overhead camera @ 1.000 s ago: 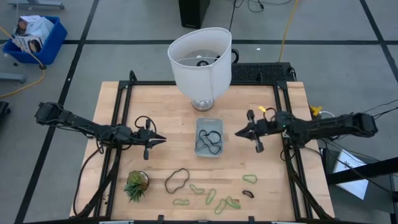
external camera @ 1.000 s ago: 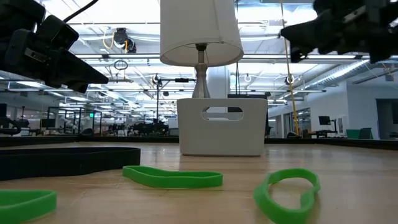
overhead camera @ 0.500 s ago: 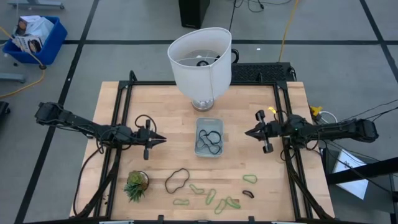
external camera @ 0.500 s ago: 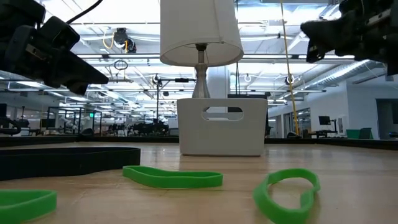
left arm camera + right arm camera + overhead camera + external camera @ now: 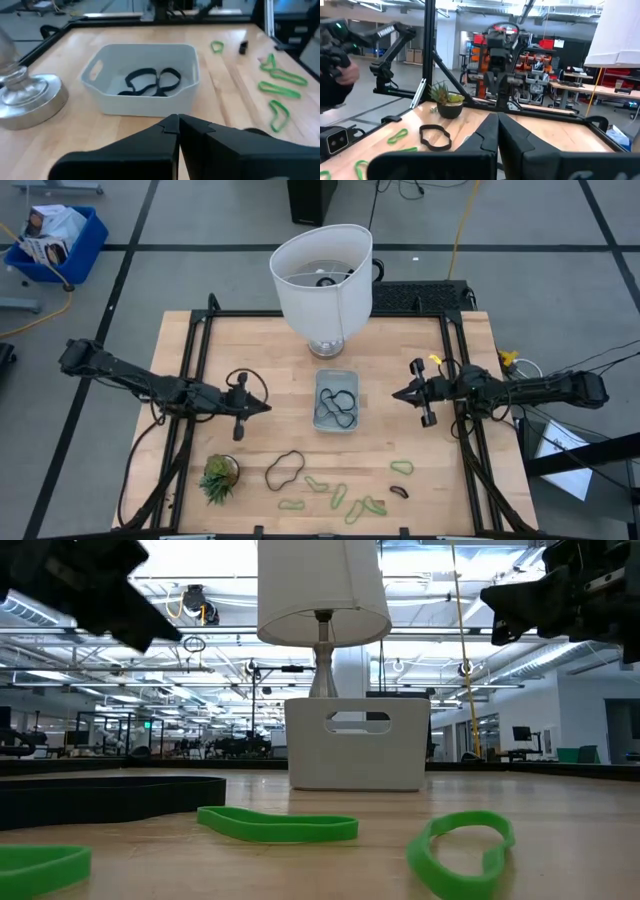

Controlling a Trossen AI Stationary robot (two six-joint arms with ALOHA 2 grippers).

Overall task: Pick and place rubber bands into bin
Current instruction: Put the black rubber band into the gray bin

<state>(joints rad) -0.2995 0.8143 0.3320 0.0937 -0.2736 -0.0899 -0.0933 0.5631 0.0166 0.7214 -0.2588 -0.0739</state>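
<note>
Right now your bin [image 5: 336, 401] sits at the centre of the surface [image 5: 270, 355], with dark rubber bands [image 5: 338, 406] lying inside it. Your left gripper [image 5: 263, 407] hovers at the bin's 9 o'clock, jaws clenched on nothing. Your right gripper [image 5: 397, 393] hangs at its 3 o'clock, jaws also clenched and empty. Toward 6 o'clock, loose green bands [image 5: 340, 498] and a large dark loop [image 5: 284, 469] lie on the wood.

Two dark jointed arms, black looping cables, pointed black tools; right arm [image 5: 520, 388] yellow tag.
</note>
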